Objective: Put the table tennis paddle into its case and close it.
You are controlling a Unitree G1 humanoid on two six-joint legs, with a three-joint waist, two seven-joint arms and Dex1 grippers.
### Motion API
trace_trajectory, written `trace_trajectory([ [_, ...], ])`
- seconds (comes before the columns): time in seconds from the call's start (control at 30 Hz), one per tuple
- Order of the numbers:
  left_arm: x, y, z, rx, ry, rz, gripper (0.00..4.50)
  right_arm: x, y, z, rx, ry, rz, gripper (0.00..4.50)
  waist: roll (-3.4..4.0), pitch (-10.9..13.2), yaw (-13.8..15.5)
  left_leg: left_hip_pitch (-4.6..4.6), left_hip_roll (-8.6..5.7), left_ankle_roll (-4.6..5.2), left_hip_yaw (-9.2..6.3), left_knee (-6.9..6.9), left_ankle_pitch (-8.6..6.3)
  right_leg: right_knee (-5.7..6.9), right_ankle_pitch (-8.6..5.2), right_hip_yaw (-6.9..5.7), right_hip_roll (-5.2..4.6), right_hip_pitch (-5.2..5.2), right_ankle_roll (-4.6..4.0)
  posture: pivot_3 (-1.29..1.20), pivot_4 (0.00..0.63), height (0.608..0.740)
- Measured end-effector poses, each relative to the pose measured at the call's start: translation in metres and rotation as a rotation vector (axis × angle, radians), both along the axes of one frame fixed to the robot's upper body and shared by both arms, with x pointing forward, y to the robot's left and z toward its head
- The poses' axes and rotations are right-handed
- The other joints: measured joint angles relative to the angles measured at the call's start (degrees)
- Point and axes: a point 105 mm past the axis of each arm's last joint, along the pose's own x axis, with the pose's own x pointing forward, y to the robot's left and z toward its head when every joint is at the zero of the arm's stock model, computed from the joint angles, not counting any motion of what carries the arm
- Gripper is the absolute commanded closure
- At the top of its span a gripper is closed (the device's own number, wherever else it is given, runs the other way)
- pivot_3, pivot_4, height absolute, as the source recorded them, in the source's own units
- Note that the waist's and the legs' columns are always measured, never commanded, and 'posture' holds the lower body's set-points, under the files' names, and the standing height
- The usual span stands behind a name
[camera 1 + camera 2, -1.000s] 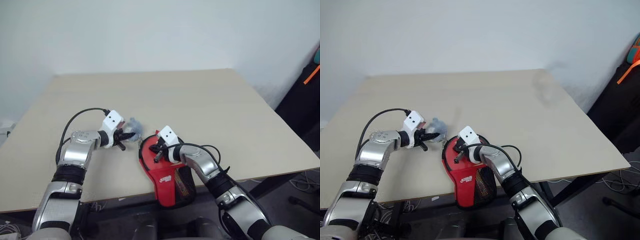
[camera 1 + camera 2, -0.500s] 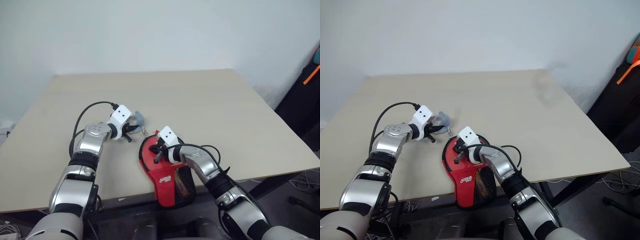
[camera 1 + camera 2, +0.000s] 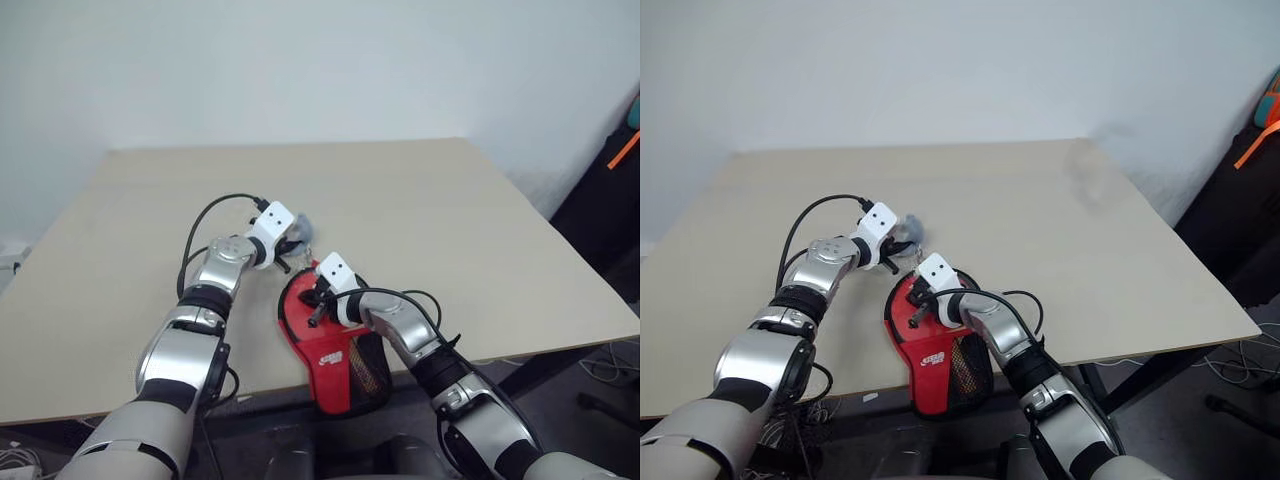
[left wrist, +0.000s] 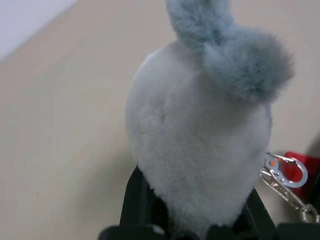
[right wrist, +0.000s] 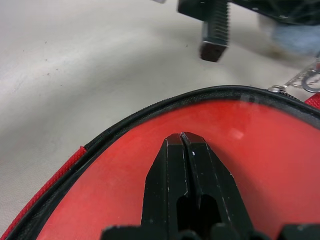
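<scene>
On the worktop [image 3: 450, 210], the case [image 3: 330, 345]
Closed right tool [image 5: 182, 137] presses its red front; left tool [image 3: 288, 255] grips a grey pompom [image 4: 200, 150] just beside.

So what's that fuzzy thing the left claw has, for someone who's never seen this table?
On the beige table, look just beyond the round end of the red case at the near edge. The left claw is shut on a grey-white fluffy pom-pom with a silver clip: the one soft, furry thing there.
</scene>
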Motion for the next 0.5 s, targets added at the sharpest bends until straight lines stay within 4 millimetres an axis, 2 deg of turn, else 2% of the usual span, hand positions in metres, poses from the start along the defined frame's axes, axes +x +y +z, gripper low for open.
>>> trace_trajectory([
  [0.23,-0.013,-0.034,0.012,0.031,-0.054,-0.28,4.11,-0.001,0.0,0.0,-0.005,-0.002,0.004,4.49,0.0,0.0,-0.03,0.0,0.0,0.05,-0.01,0.05,-0.04,0.06,-0.01,0.02,-0.03,-0.04,-0.05,0.0,0.0,0.706],
  [0.5,-0.038,-0.039,0.015,0.118,-0.108,-0.553,4.11,-0.001,0.0,0.0,-0.006,0.002,0.006,4.49,0.01,0.0,0.0,0.0,0.02,0.16,-0.13,0.13,-0.11,0.09,-0.03,0.05,-0.03,-0.04,-0.07,0.0,0.0,0.706],
])
